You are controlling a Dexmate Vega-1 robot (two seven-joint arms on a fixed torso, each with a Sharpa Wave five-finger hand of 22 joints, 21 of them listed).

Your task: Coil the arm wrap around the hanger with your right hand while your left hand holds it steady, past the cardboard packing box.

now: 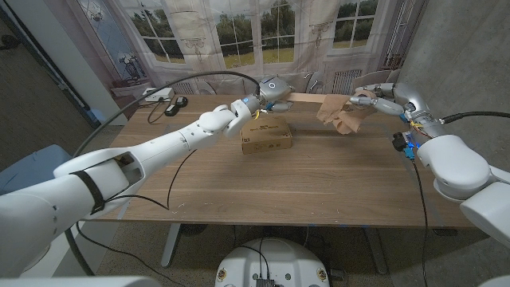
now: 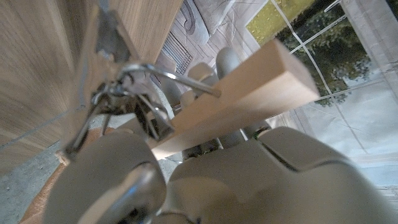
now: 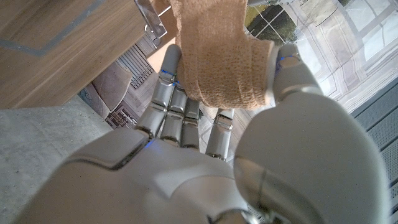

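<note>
right hand [image 3: 205, 130] round arm wrap [image 3: 224, 62]; hanger [image 2: 236, 99] clips, left wrist cam

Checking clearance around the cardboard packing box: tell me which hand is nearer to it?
Left. The left hand holds the hanger just behind the cardboard packing box; the right hand grips the arm wrap farther off to the right.

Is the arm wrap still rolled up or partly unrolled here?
Partly unrolled. The right hand holds the roll of arm wrap, and loose tan folds hang by the hanger in the head view.
</note>
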